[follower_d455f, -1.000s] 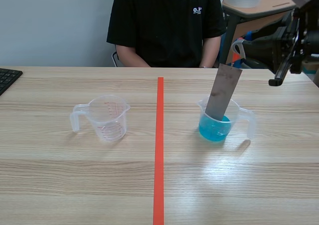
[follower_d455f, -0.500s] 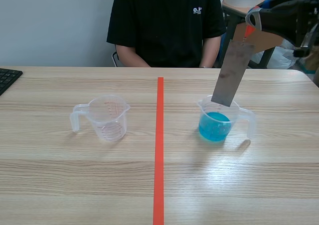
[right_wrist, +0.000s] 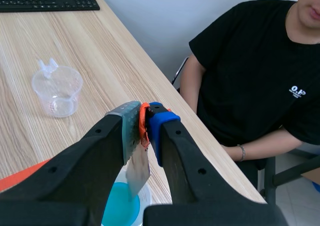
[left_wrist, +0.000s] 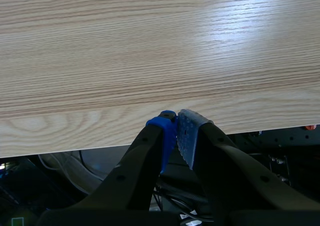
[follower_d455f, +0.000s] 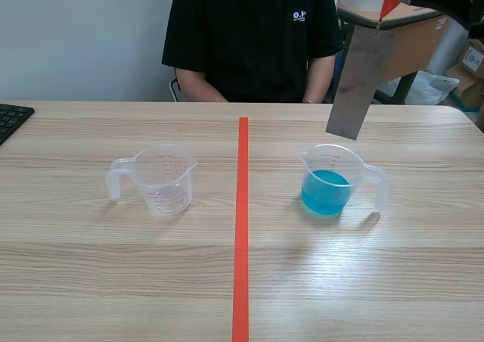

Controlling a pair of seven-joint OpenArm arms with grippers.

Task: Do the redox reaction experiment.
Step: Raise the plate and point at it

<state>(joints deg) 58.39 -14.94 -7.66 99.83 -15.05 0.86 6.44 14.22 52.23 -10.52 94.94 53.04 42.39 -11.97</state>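
Risen well above where it was a second ago, the right hand [right_wrist: 144, 121] has drawn the flat grey metal strip [follower_d455f: 359, 81] up and out of the clear plastic measuring cup of blue liquid [follower_d455f: 330, 147], where the strip had been leaning. This hand is clamped tight on a small orange-red tab at the strip's upper end, with the pads pinching the tab and almost no gap between them. The strip hangs tilted in the air, its lower edge just above and slightly behind the cup's rim and touching nothing. Whether the wetted end has changed colour cannot be made out. The soaking step looks finished. The next move is probably to carry the strip away, and drips onto the pale wooden bench [follower_d455f: 113, 266] are the risk. An empty clear plastic measuring cup [follower_d455f: 162, 179] stands well to the left of the blue one, beyond the orange-red tape line [follower_d455f: 241, 228]. The left hand [left_wrist: 176, 131] is closed on nothing, pads together, over the bench's near edge.
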